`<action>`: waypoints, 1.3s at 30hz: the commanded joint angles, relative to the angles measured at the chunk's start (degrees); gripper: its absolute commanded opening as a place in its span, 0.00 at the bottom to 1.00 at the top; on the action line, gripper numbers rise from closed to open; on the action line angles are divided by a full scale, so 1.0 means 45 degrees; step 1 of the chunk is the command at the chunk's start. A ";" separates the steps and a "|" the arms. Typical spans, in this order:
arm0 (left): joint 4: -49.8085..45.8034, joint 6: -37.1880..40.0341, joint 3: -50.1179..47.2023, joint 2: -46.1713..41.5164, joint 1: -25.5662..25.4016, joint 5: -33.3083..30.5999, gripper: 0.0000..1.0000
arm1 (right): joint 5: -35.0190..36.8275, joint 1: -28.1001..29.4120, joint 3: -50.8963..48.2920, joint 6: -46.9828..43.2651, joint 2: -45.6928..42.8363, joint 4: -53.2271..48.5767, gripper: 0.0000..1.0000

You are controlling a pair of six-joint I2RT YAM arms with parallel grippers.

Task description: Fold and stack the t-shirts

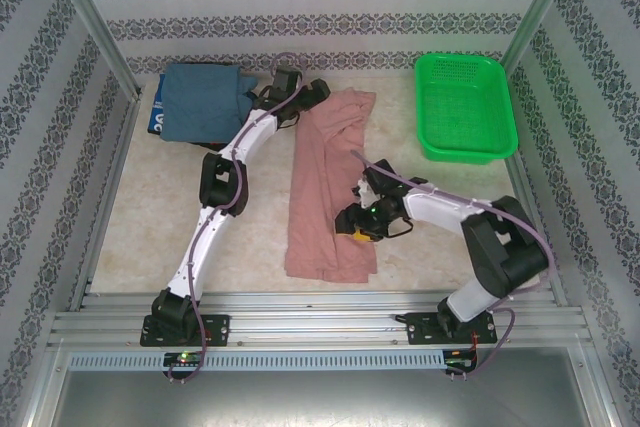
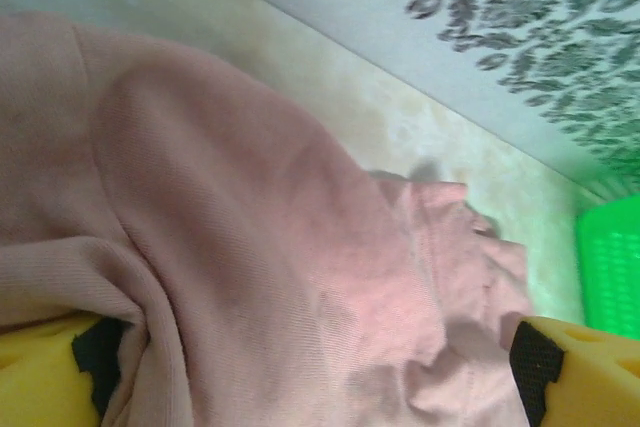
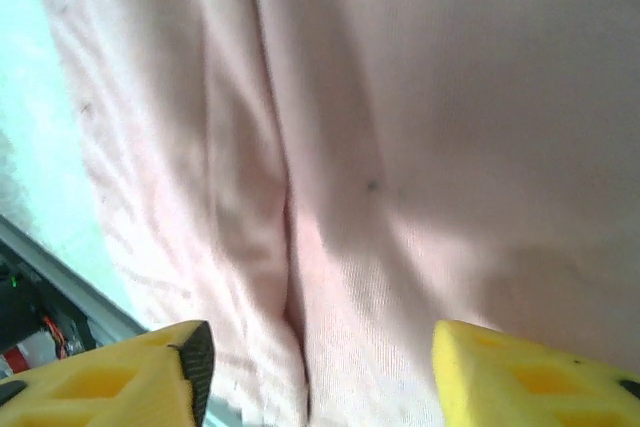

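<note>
Between the yellow fingers [image 2: 40,387] of the left gripper [image 2: 310,387] lies one end of the dusty-pink t-shirt [image 2: 250,227], bunched against the left-hand finger. The jaws stand wide apart and clamp nothing. Just beside that gripper, to its left, a folded blue-grey t-shirt [image 1: 205,99] rests on the counter [image 1: 160,217]. Off to its right sits a green basket [image 1: 465,107], apart from the cloth. Right gripper [image 3: 325,372]: jaws likewise parted, nothing pinched, poised at the pink shirt's right edge. The cloth spreads creased beneath and ahead of it. The shirt lies as one long narrow strip, running from the left gripper to past the right one.
</note>
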 commanded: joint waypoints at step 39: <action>0.5702 -0.3652 -2.8077 -1.8608 -0.2384 0.5310 0.91 | 0.4646 0.2699 -0.5142 0.6536 -0.6178 0.0887 0.63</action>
